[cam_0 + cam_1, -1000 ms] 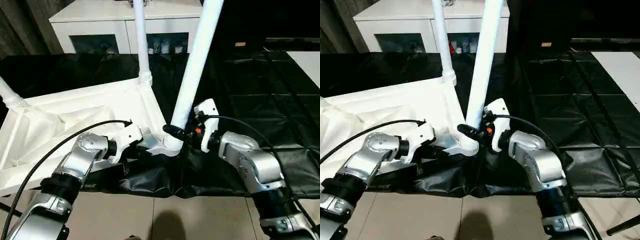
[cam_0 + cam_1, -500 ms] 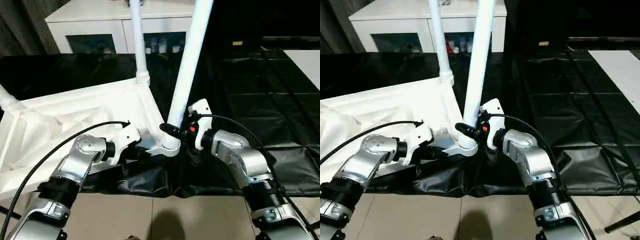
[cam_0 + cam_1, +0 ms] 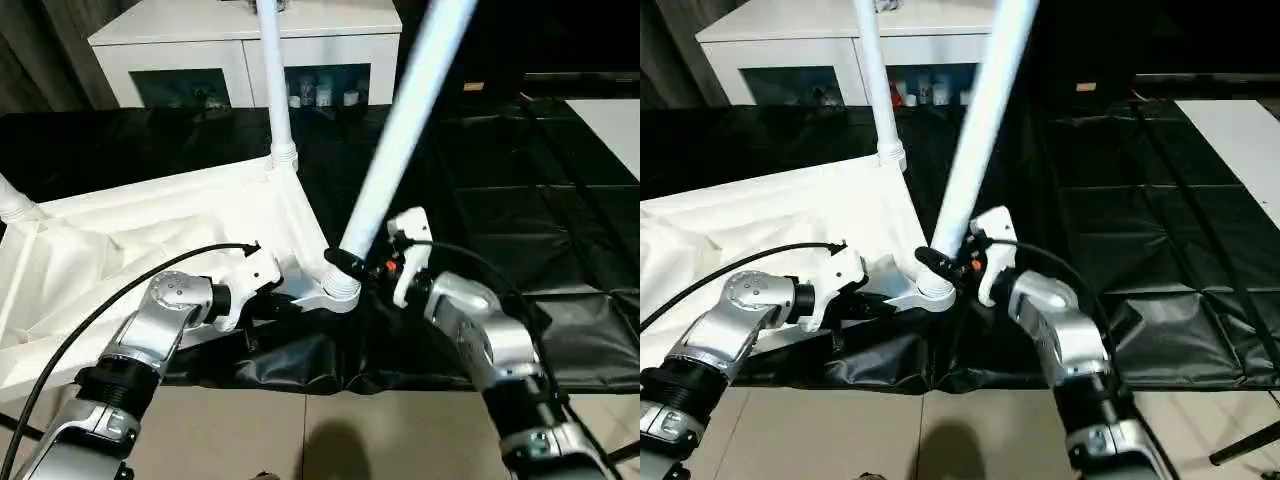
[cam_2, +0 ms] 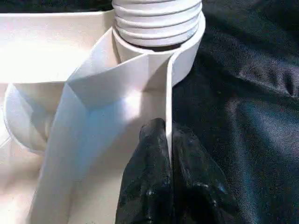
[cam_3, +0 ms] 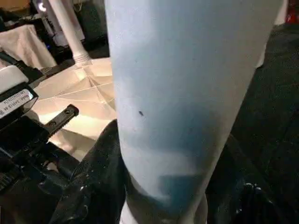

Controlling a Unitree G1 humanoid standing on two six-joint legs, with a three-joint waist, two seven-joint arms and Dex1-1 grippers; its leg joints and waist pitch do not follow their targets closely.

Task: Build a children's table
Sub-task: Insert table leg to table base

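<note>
the white plastic rectangular table top (image 3: 150, 230) lies ribbed side up on the black-covered table (image 3: 520, 170). two long white tapered legs (image 3: 275, 80) stand seated in sockets. right fingers (image 3: 345, 265) grip a third leg (image 3: 400, 130), tilted in the near corner socket (image 3: 335, 290), not yet seated. left fingers (image 4: 161, 182) pinch the top's rim beside it.

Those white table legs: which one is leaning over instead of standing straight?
The front corner leg, held low down by the right gripper. It tilts to the right; the back corner leg stands upright.
</note>
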